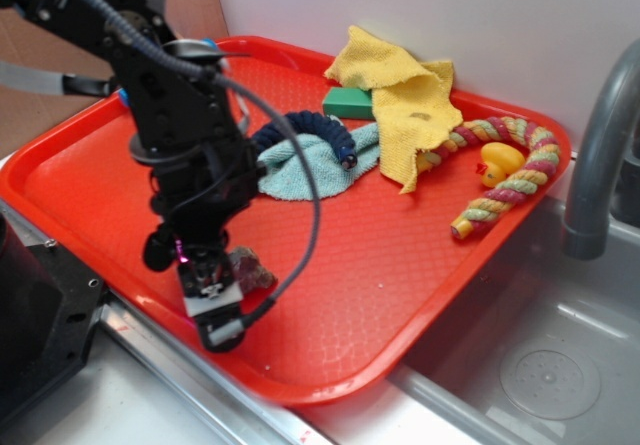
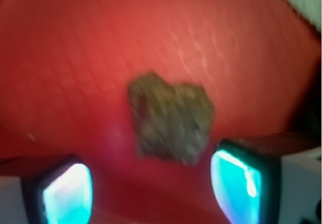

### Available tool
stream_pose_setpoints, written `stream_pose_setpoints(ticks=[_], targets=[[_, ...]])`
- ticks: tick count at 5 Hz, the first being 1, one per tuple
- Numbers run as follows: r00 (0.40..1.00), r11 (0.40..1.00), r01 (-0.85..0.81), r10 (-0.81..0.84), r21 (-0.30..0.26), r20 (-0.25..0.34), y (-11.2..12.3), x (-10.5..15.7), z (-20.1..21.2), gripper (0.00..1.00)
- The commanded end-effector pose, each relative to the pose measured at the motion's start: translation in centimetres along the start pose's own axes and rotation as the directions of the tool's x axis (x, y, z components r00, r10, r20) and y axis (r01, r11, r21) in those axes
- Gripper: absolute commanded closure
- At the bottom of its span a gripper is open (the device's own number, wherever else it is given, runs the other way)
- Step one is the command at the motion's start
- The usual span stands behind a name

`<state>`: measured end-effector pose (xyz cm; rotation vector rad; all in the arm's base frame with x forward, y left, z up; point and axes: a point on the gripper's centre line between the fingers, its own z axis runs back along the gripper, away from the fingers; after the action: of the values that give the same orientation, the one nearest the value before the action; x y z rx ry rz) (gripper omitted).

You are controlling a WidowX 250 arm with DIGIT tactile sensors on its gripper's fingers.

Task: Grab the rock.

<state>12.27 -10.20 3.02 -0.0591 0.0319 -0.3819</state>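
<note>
The rock (image 1: 252, 268) is a small, lumpy brown-grey stone lying on the red tray (image 1: 380, 265) near its front-left edge. In the wrist view the rock (image 2: 171, 121) lies on the tray just ahead of the gap between my fingers, nearer the right finger. My gripper (image 1: 222, 310) hangs right beside the rock, low over the tray. The gripper (image 2: 151, 191) is open. Its two cyan-lit fingertips (image 2: 68, 194) stand wide apart, with only red tray between them and nothing held.
Further back on the tray lie a teal cloth (image 1: 305, 165) with a dark blue curved rope, a green sponge (image 1: 347, 102), a yellow cloth (image 1: 405, 100), a striped rope (image 1: 520, 170) and a yellow duck (image 1: 497, 162). A grey faucet (image 1: 600, 135) and a sink (image 1: 540, 365) are on the right.
</note>
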Motion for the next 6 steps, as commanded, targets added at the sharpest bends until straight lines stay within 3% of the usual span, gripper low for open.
stream_pose_setpoints(ticks=[1,2,3,5,6], targets=[[1.000,0.999,0.025,-0.025,-0.027,0.018,-0.3,0.7,-0.6,0.00],[0.997,0.997,0.072,-0.072,-0.018,0.017,-0.5,2.4,-0.5,0.00],[0.998,0.998,0.064,-0.064,-0.010,0.018,-0.8,2.6,-0.4,1.00],[0.997,0.998,0.069,-0.069,0.007,0.037,-1.2,2.0,1.0,1.00],[0.999,0.999,0.036,-0.036,0.027,0.001,-0.6,1.8,3.9,1.00]])
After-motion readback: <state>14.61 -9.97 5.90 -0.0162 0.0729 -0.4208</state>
